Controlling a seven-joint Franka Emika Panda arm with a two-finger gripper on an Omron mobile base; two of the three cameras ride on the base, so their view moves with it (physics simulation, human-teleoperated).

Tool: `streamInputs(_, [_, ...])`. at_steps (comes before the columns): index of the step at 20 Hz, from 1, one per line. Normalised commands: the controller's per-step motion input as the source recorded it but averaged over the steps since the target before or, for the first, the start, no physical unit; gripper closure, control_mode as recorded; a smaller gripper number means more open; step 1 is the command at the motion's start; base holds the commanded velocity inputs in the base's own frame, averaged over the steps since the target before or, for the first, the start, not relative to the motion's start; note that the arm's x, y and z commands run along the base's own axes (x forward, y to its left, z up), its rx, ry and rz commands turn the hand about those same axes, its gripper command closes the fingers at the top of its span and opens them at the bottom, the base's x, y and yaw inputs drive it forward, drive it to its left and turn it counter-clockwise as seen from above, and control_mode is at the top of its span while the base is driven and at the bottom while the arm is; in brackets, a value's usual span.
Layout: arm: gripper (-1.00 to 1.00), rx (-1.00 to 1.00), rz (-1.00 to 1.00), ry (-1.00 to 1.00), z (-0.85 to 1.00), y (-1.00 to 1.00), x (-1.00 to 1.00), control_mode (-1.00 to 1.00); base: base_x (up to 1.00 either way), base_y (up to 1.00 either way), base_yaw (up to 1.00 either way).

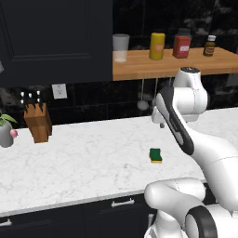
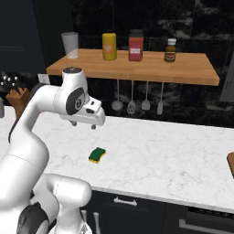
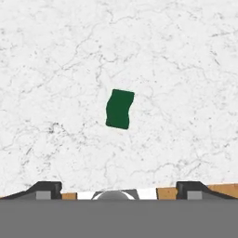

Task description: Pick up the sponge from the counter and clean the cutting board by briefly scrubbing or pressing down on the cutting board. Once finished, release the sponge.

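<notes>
The sponge (image 1: 155,155) lies flat on the white marble tabletop (image 1: 83,158), green side up, alone and well apart from the knife block (image 1: 38,122) at about 10 o'clock of it in the left base view. The tool (image 2: 83,124) hangs above the tabletop with its jaws spread wide apart, holding nothing; in the hand view the sponge (image 3: 120,109) sits at 12 o'clock from the fingertips (image 3: 45,188). A brown board edge (image 2: 231,164) shows at 3 o'clock in the right base view.

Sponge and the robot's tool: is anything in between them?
No. In the hand view, the open tool looks down on the sponge, with bare white counter all around.
</notes>
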Motion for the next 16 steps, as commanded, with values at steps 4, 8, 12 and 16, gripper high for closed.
streamInputs(4, [-1.0, 0.02, -0.1, 0.1, -0.39, -0.03, 0.0, -1.0, 0.0, 0.0, 0.0])
streamInputs(8, [-1.0, 0.0, -0.12, 0.16, -0.64, 0.0, 0.01, -1.0, 0.0, 0.0, 0.0])
streamInputs(12, [-1.0, 0.0, -0.04, 0.04, -0.11, 0.0, 0.04, -1.0, 0.0, 0.0, 0.0])
streamInputs(16, [-1.0, 0.0, 0.0, 0.05, -0.27, 0.0, 0.0, -1.0, 0.0, 0.0, 0.0])
